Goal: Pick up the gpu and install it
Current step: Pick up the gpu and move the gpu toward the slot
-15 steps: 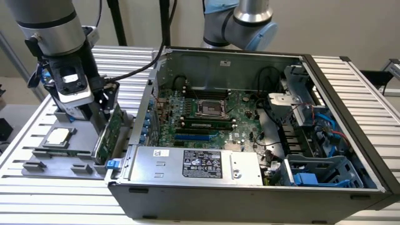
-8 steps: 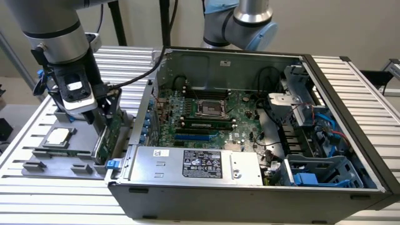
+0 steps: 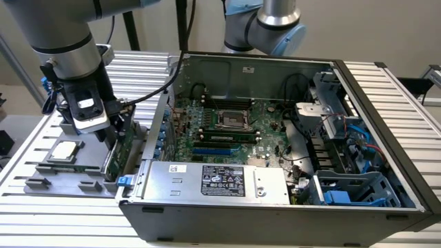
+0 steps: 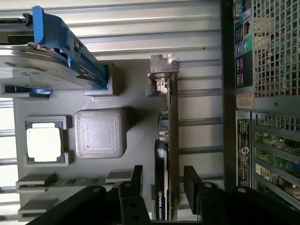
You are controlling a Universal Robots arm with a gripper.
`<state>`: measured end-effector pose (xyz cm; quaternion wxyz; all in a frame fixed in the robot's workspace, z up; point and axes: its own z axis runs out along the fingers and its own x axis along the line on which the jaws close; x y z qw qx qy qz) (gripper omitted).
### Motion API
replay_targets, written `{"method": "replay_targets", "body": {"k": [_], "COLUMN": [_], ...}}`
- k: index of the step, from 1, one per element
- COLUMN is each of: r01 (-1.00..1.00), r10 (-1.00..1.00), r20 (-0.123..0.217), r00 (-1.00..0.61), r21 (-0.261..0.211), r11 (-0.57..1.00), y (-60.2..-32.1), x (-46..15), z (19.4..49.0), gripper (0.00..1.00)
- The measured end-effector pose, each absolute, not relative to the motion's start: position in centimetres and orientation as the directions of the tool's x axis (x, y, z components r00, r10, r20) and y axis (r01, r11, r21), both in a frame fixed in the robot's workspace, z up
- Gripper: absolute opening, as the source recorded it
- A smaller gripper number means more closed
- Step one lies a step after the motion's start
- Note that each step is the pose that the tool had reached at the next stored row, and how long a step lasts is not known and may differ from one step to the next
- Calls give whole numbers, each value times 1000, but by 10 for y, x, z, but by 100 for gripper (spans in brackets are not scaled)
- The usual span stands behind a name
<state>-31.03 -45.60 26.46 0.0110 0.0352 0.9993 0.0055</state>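
Black two-fingered gripper on the Universal Robots arm, lowered over the parts holder. Its jaws stand part open, one finger on each side of the gpu, a thin green-and-dark expansion card with a metal end bracket. The card stands upright on its long edge in a slot of the flat grey moulded holder, between the fingers and not yet clamped. Whether either pad touches it cannot be told.

Step in hand: the pick-up, at the approach-and-straddle stage; nothing is lifted, and nothing is installed. As a judgement, the grasp calls for even contact on both faces of the thin board and a straight pull out of the slot.

Further out on the holder lie a square silver processor chip and a silver hard drive with blue rails. Just beside the holder, on the slatted metal surface, stands the open dark computer case.
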Motion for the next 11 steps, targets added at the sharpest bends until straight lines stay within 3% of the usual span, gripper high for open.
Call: {"method": "replay_targets", "body": {"k": [11], "r01": [90], "r10": [90], "r20": [-23], "r00": [-996], "r21": [12], "r11": [996], "y": [-456], "x": [-310], "z": [244], "gripper": [48]}}
